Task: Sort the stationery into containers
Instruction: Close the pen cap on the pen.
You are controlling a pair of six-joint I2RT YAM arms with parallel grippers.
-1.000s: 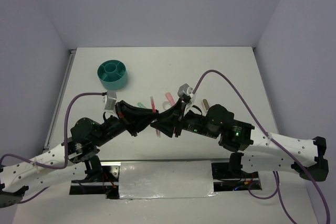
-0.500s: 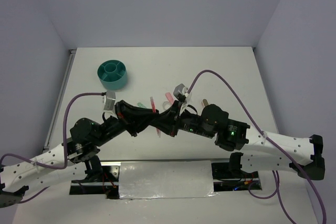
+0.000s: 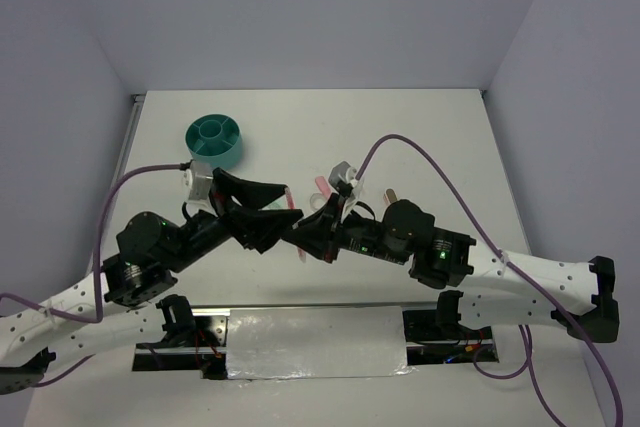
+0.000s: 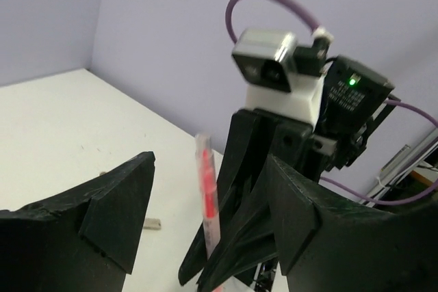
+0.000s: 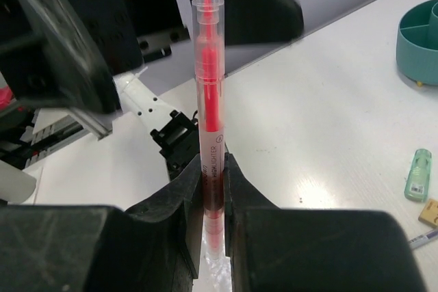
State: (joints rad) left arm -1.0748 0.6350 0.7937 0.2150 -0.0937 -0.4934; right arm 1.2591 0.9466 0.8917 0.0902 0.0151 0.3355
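1. As far as I can tell from where I'm standing, the red pen (image 5: 207,100) is up in the air over the near middle of the table (image 5: 328,100), right between the 2 arms.
2. The right gripper (image 5: 213,169) is pinched tight on it. Both fingers (image 5: 185,189) press the clear barrel near its lower end, so most of the pen sticks straight up past them.
3. The left gripper (image 4: 209,169) is spread wide on either side of the pen and isn't touching it. All the weight is on the right side.
4. Handling guess: the pen is light, stiff plastic that won't bend or crush. The barrel looks smooth and round though, so I'd expect it to swivel or slide in a 2-pad pinch if the arm swings fast.
5. With that low hold the long free end acts like a lever. Mid-barrel would be steadier, but gripping near 1 end probably helps feed the other end into a slot.
6. The teal organizer (image 3: 215,157) sits at the far left, well apart from the pen.
7. A mint-green piece (image 5: 418,174) lies loose on the table, not yet sorted.
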